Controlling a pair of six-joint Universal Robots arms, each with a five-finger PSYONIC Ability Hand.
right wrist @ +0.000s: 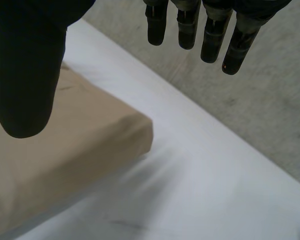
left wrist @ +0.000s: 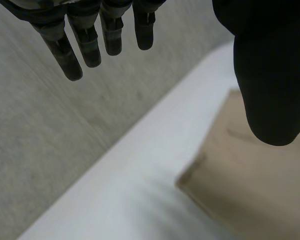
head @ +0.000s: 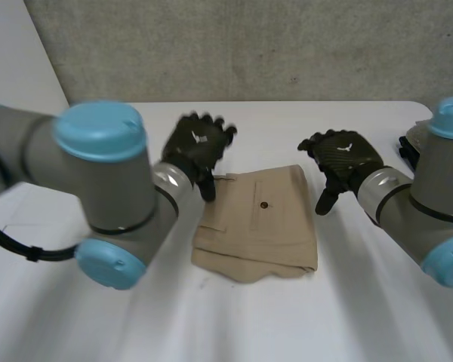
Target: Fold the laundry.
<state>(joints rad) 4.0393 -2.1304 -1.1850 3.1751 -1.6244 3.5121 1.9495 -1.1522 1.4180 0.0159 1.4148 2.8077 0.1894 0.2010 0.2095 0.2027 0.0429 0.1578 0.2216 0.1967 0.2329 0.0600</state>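
Garment: a tan garment [head: 260, 222] lies folded into a flat, roughly square packet near the middle of the surface [head: 287, 324]. A pocket slit with a small dark button [head: 264, 204] faces up. The near edge is uneven, with layers showing one under another.

Left hand: the left hand [head: 198, 145] is at the garment's far left corner. In the head view its thumb overlaps that corner.

Left fingers: in the left wrist view the fingers [left wrist: 90, 42] hang straight and a little apart, well away from the thumb, with nothing between them. The thumb is over the tan cloth near its corner. Whether it touches the cloth I cannot tell.

Right hand: the right hand [head: 343, 157] is just beside the garment's far right corner, palm turned down, its thumb pointing toward the right edge of the cloth.

Right fingers: in the right wrist view the fingers [right wrist: 210, 35] are straight and spread from the thumb, holding nothing. The thumb is above the folded cloth near its thick corner, and the fingers reach past it over the bare surface.

Arms: the left arm [head: 98, 181] comes in from the near left, the right arm [head: 430, 204] from the near right, with the garment between them.

Surroundings: a grey wall [head: 249, 45] rises behind the surface. A small dark thing [head: 408, 147] sits at the far right edge, partly hidden by the right arm and too unclear to name.
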